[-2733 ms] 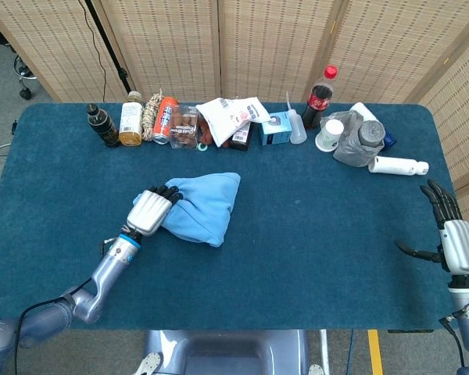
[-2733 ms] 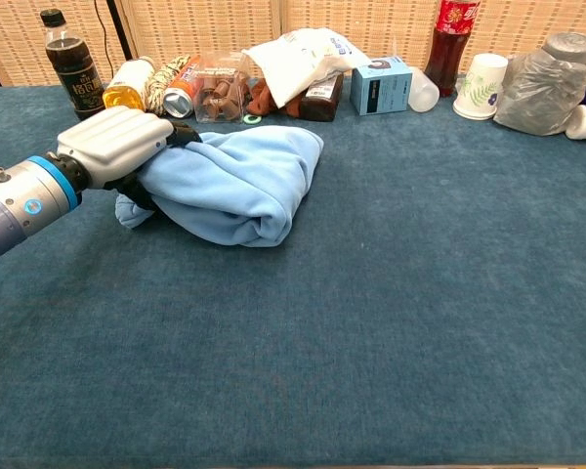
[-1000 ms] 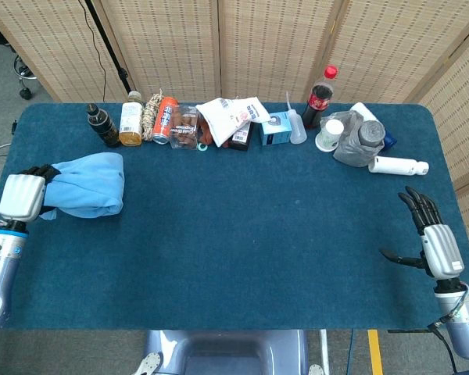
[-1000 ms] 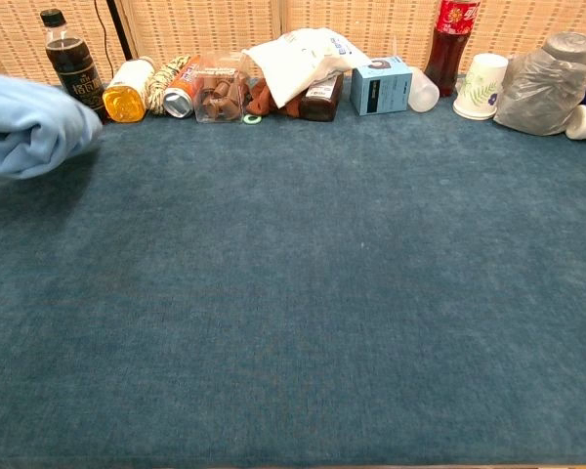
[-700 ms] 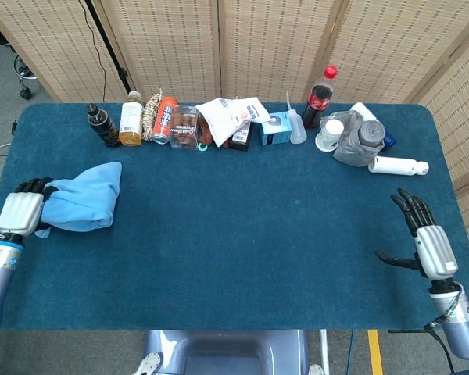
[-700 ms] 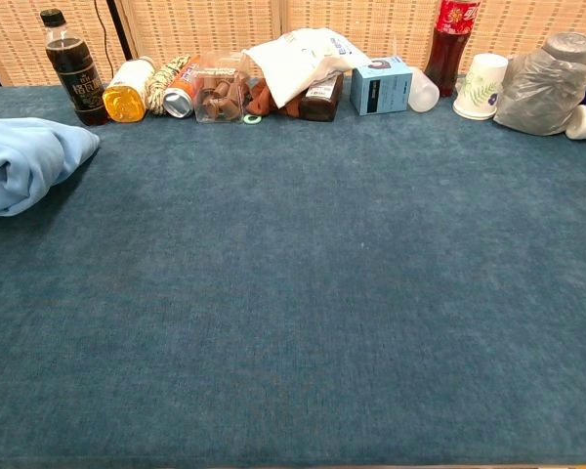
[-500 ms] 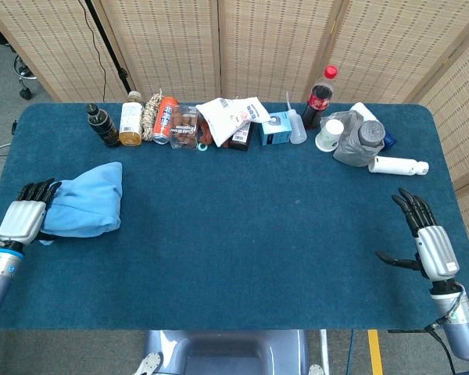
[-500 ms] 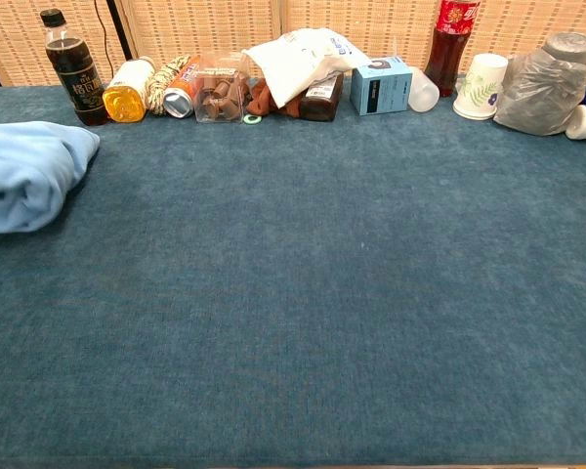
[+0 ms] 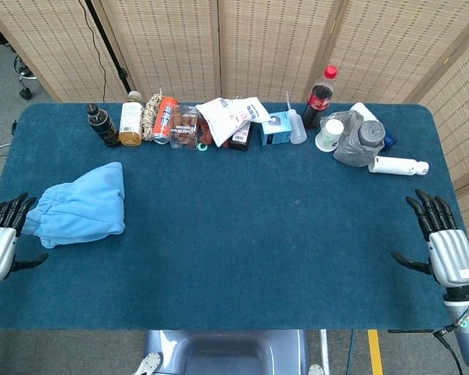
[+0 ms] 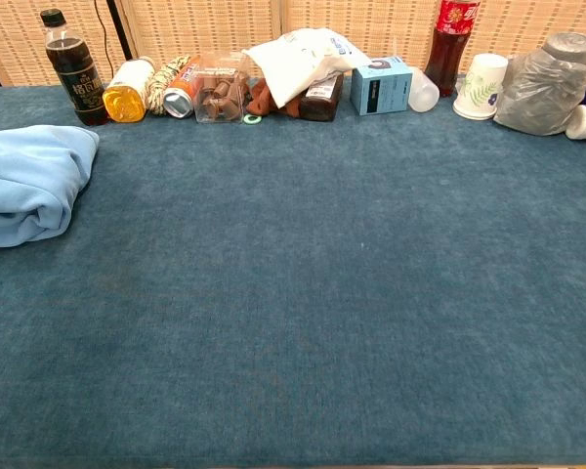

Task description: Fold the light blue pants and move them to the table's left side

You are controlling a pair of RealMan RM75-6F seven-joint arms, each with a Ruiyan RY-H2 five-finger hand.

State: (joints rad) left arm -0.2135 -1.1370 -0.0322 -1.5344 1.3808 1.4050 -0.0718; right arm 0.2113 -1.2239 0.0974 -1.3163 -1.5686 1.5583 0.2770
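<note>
Lying near table's [image 9: 242, 234] left edge: folded pants [image 9: 82, 207].

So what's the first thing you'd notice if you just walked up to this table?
Probably the light blue pants, bundled in a soft heap at the left side of the dark blue table. Next, the jumble of bottles and snacks along the far edge. Then a robot hand at each end, left robot hand and right robot hand, both with fingers spread, holding nothing.

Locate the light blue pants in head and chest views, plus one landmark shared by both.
Head view: light blue pants lie left of centre, near the table's left edge.
Chest view: pants at the left edge, partly cut off.
Shared landmark: dark bottle behind the pants.
</note>
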